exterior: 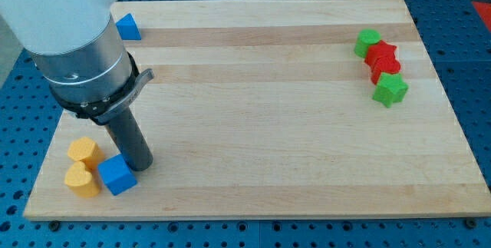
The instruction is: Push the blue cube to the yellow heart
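The blue cube (116,174) sits near the board's bottom left corner. A yellow heart (82,179) lies just to its left, almost touching it. A second yellow block (84,151) lies just above that heart. My tip (142,164) rests on the board right beside the blue cube's upper right edge, touching or nearly touching it. The rod rises from there to the large grey and white arm body at the view's top left.
A blue triangular block (127,27) lies at the top left, partly behind the arm. At the right, a green block (367,42), two red blocks (381,53) (386,67) and a green star-like block (390,90) form a cluster on the wooden board (261,125).
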Available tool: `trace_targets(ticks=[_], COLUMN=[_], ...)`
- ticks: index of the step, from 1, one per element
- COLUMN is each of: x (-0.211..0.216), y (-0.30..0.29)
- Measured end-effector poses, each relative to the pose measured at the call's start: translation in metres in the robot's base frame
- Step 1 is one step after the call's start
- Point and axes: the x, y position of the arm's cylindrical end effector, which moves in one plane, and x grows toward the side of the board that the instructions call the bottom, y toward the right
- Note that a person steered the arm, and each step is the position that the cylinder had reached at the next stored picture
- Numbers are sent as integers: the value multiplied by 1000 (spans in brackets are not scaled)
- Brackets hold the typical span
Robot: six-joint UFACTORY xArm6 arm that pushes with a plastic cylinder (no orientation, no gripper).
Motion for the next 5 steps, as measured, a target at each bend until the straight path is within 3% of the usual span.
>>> trace_targets(ticks=[2, 5], x=[6, 24], y=[43, 15])
